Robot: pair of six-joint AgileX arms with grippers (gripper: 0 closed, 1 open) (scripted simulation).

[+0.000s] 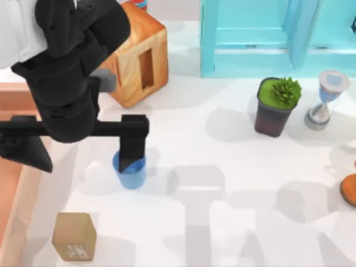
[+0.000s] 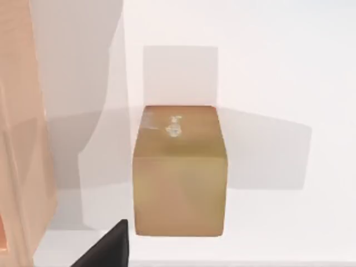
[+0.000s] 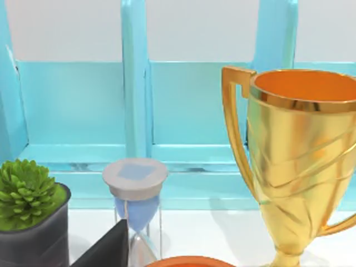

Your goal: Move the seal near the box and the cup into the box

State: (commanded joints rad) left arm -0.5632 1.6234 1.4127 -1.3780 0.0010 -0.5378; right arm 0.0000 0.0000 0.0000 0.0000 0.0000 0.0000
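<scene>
Along the table's far left edge runs the box [image 1: 16,206], a light reddish-brown wooden tray with a thick rim, just left of the left claw [image 1: 131,158]. Beside that rim, below the claw in the top view, stands the seal [image 1: 74,236], a small tan-brown cuboid with faint white marks on one face; the left wrist view shows it upright on the white table [image 2: 267,67], close to the box wall [image 2: 22,139]. The left claw reaches down over the cup [image 1: 130,171], a small plain blue round cup; one dark finger [image 1: 133,144] dips at its rim, and whether it grips the cup I cannot tell. Behind the claw sits an orange wood-grain block [image 1: 139,55] with a slot. Well to the right are a turquoise shelf [image 1: 267,39], a potted plant [image 1: 275,105] and an hourglass [image 1: 325,100]. The right wrist view adds a gold trophy [image 3: 300,161].
</scene>
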